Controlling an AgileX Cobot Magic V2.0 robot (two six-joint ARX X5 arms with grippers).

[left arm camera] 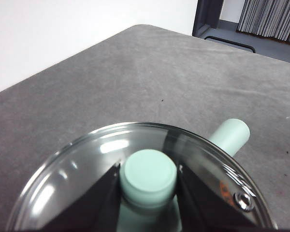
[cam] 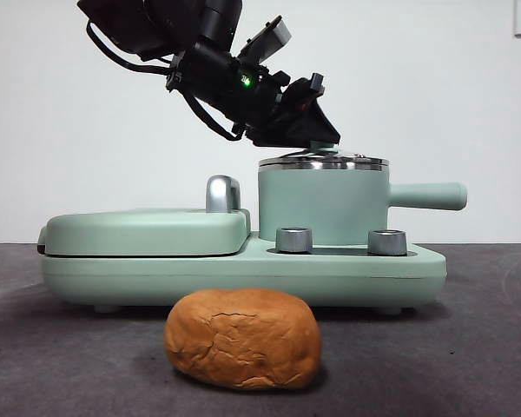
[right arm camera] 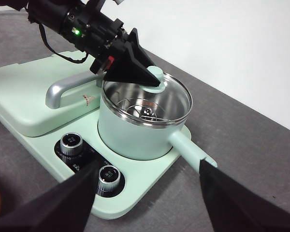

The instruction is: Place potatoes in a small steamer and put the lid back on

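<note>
Over the steamer point(cam: 323, 208), left gripper point(left arm camera: 149, 180) jaws clamping lid point(left arm camera: 77, 183) knob, right gripper point(right arm camera: 145, 193) jaws wide, potato point(cam: 243, 339) lying apart

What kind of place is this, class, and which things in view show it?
Probably a robot test bench, not a home kitchen: a dark grey table against a bare white wall, a mint-green cooker and a potato on it, and the left gripper gripping the lid knob.

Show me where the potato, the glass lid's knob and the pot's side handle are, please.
potato point(cam: 243, 339): front view, middle of its cracked crust.
lid knob point(left arm camera: 148, 176): left wrist view, flat top of the knob.
pot handle point(cam: 427, 196): front view, midway along the straight handle.
</note>
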